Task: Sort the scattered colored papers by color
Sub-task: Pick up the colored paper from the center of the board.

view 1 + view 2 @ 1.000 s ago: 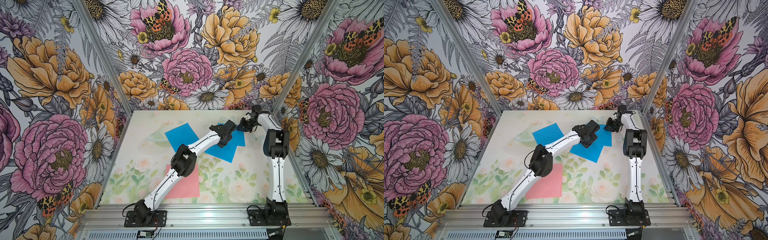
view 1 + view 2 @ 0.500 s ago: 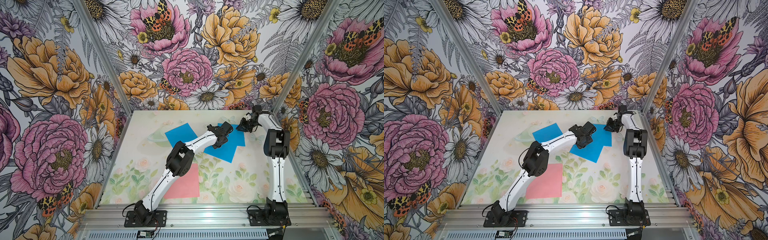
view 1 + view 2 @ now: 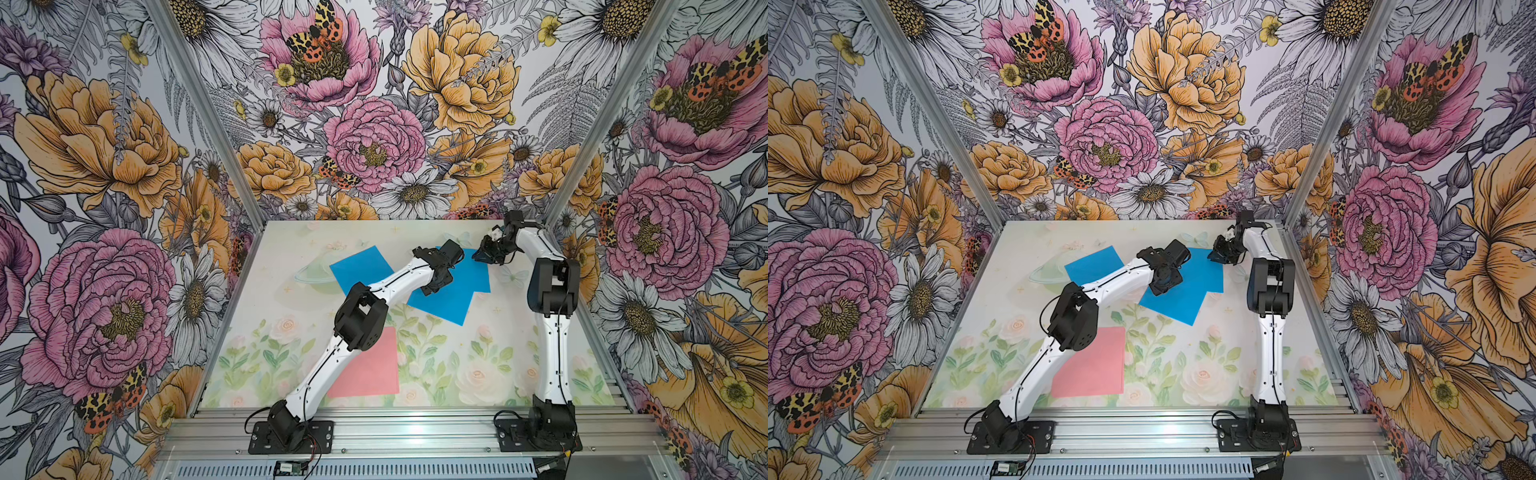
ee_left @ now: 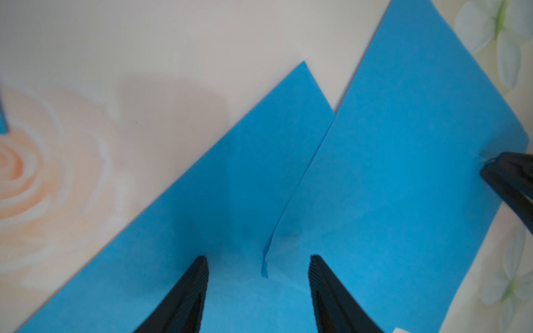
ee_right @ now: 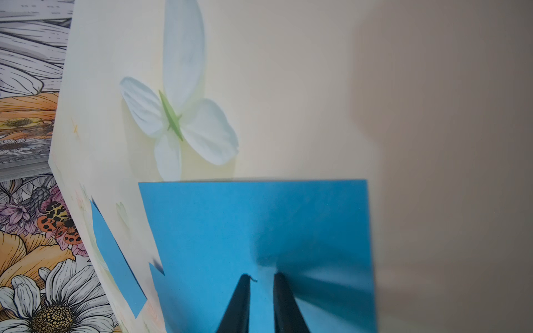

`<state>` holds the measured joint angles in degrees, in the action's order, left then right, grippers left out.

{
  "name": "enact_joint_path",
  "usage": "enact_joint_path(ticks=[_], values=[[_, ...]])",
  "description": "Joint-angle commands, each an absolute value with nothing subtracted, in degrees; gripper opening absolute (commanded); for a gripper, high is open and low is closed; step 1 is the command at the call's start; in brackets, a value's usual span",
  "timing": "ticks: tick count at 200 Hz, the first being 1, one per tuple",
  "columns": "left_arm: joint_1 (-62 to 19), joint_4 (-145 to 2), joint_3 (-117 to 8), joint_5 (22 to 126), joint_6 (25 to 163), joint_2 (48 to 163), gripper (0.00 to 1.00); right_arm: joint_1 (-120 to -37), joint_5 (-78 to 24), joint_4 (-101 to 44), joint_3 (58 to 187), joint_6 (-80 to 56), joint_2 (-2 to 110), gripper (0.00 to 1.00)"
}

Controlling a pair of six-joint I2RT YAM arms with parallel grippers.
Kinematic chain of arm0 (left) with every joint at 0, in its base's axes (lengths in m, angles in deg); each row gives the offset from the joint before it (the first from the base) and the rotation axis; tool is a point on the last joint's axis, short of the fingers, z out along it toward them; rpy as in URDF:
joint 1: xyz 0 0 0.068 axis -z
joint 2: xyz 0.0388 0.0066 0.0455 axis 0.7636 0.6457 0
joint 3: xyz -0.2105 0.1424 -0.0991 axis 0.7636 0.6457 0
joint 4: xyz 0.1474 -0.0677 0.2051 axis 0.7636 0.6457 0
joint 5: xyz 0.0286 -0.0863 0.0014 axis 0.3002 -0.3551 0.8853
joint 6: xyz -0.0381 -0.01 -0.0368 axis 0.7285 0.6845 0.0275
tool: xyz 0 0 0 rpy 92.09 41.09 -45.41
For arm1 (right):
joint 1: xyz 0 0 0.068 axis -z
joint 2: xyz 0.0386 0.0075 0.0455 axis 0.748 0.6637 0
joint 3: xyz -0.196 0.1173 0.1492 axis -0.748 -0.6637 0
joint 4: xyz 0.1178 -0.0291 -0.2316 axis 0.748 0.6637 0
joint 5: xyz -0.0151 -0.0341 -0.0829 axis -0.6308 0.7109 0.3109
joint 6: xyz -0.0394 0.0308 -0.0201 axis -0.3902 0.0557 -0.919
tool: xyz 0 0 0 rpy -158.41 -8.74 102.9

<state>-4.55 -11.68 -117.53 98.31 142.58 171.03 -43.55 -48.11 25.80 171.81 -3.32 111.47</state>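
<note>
Far right on the tabletop [image 3: 498, 332], your right hand [image 5: 262, 276] pinches the top blue sheet's [image 5: 259, 219] edge; left hand [image 4: 258, 258] released, straddling its opposite edge over the lower sheet [image 4: 202, 201].

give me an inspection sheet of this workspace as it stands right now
surface: pastel floral-print table, no spills seen
job's things: pink paper at front, one sheet or a stack unclear; lone blue sheet at back; two overlapping blue sheets to its right
clutter: nothing seen
grippers: left gripper jaws open over the overlap; right gripper jaws nearly together at those sheets' edge, grip unclear
cables: black cables at arm bases
surroundings: floral walls, aluminium rail
</note>
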Motion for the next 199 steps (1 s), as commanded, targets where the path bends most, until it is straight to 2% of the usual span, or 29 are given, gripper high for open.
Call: enact_joint_path(ticks=[1, 25, 43, 69, 132, 159, 199], values=[[-4.4, -11.9, -116.2, 93.4, 143.1, 177.7, 0.59, -43.5, -45.8, 28.7, 170.0, -3.1, 111.3, 0.19], [-4.3, -11.9, -116.0, 93.2, 144.0, 178.2, 0.57, -43.5, -45.8, 28.7, 170.0, -3.1, 111.3, 0.19], [-4.3, -11.9, -116.3, 93.3, 144.4, 178.4, 0.45, -43.5, -46.0, 28.7, 170.1, -3.1, 111.4, 0.19], [-4.4, -11.9, -116.8, 93.1, 144.4, 178.8, 0.32, -43.5, -46.0, 28.6, 170.0, -3.0, 111.5, 0.19], [-4.4, -11.8, -116.5, 92.0, 144.5, 178.5, 0.31, -43.5, -46.0, 28.6, 170.1, -3.0, 111.4, 0.19], [-4.1, -11.8, -116.2, 91.2, 144.8, 178.4, 0.25, -43.4, -46.0, 28.6, 169.9, -2.9, 111.4, 0.19], [-3.8, -11.4, -117.2, 89.7, 145.3, 179.7, 0.23, -43.6, -46.0, 28.6, 169.5, -3.1, 111.5, 0.19]])
